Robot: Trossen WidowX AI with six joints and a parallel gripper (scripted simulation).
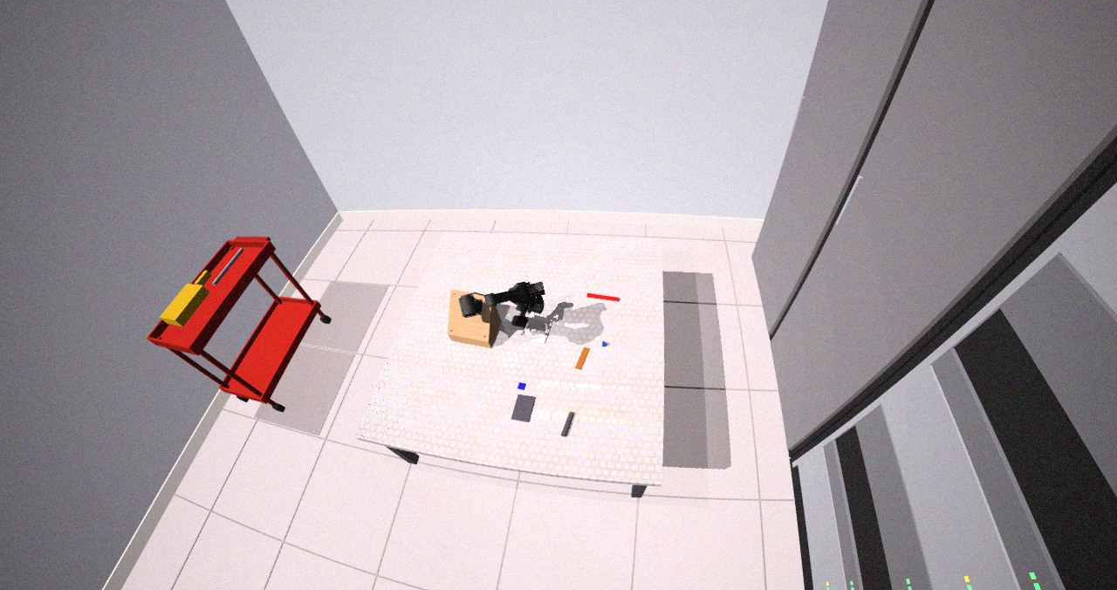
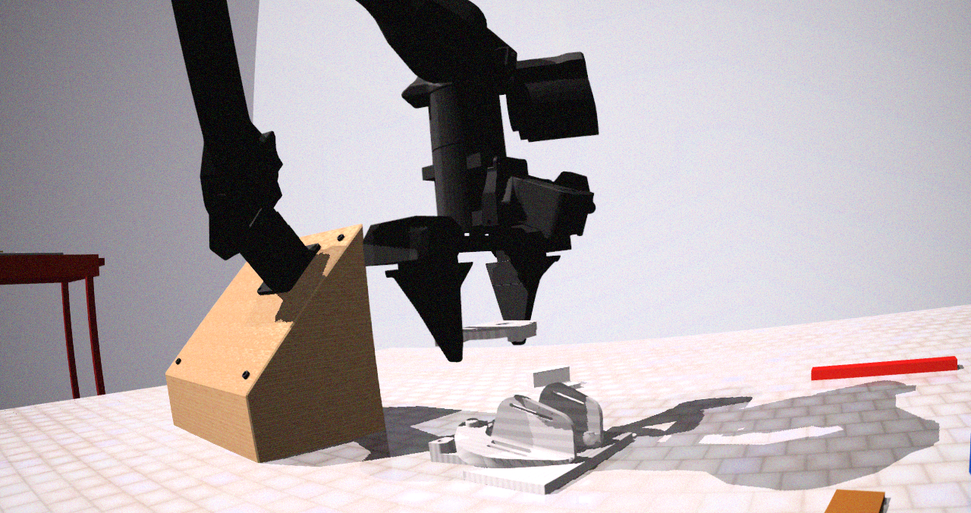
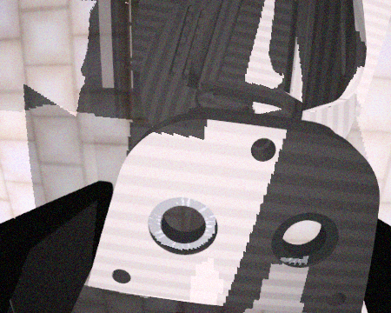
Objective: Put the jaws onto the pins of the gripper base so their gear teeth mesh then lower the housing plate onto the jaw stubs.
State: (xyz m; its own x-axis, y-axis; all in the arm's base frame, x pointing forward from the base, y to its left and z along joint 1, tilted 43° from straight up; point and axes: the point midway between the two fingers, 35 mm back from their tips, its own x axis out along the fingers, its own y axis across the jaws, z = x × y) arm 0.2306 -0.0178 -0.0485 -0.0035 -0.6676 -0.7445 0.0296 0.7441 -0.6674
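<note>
above the two upright jaws [image 2: 536,418] on the counter [image 1: 469,399] [image 2: 102,435] [image 3: 48,69], the claw [image 2: 490,350] [image 3: 236,212] grips the housing plate [image 2: 498,331] [image 3: 204,174] by opposite edges; it looks light, stiff, perhaps slippery, best held by those sides
</note>
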